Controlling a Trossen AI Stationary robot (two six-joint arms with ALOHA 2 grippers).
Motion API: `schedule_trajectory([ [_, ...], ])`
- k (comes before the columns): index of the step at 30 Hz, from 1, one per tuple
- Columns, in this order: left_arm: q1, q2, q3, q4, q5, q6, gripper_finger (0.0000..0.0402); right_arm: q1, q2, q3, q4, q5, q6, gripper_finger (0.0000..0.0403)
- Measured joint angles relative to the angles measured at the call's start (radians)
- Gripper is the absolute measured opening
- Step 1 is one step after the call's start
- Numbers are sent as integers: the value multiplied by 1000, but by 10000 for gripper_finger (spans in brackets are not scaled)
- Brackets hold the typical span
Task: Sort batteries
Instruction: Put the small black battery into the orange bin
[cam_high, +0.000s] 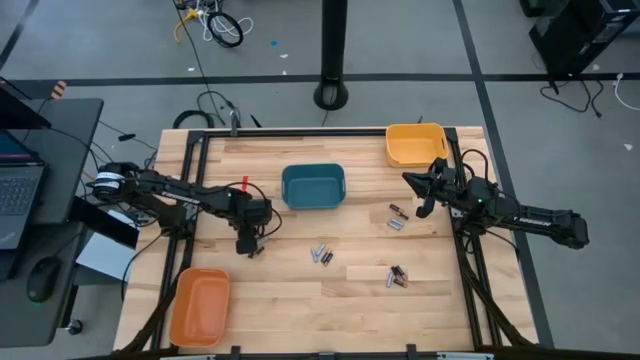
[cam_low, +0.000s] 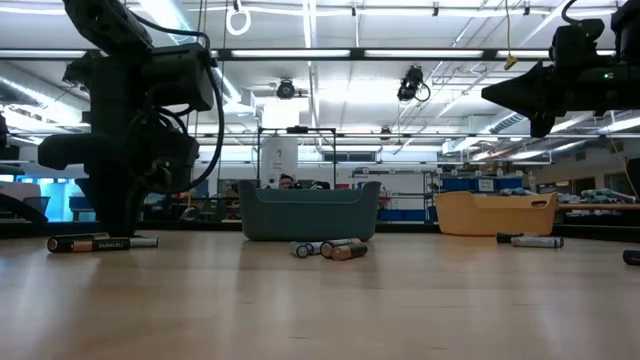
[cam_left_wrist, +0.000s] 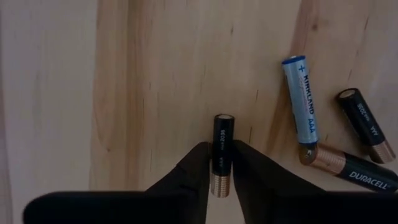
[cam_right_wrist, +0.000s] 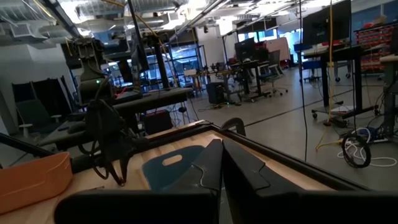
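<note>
Left gripper: we see the left gripper low over the wooden table, left of centre, its two dark fingers pressed against either side of a black battery with a copper end, so it is clamped on that cell.
Held battery: we see it lying on the wood between the fingers, its silver tip pointing away from the wrist.
Nearby batteries: we see a blue-and-white battery and two black ones lying just beside each other on the table, near the held cell but apart from it.
Other batteries: we see small clusters in the middle of the table, and more toward the right side.
Right gripper: we see the right gripper raised above the table's right side near the yellow bin, its fingers together and holding nothing.
Bins: we see a teal bin at the table's middle back, and an orange bin at the front left.
</note>
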Motion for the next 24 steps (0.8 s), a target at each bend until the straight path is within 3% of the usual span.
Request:
schedule_trajectory([
  [8,0,-1,0,0,15,-10,38,0,0,0,0,0,0,23],
  [24,-1,2,78,-36,52,-25,31,0,0,0,0,0,0,23],
])
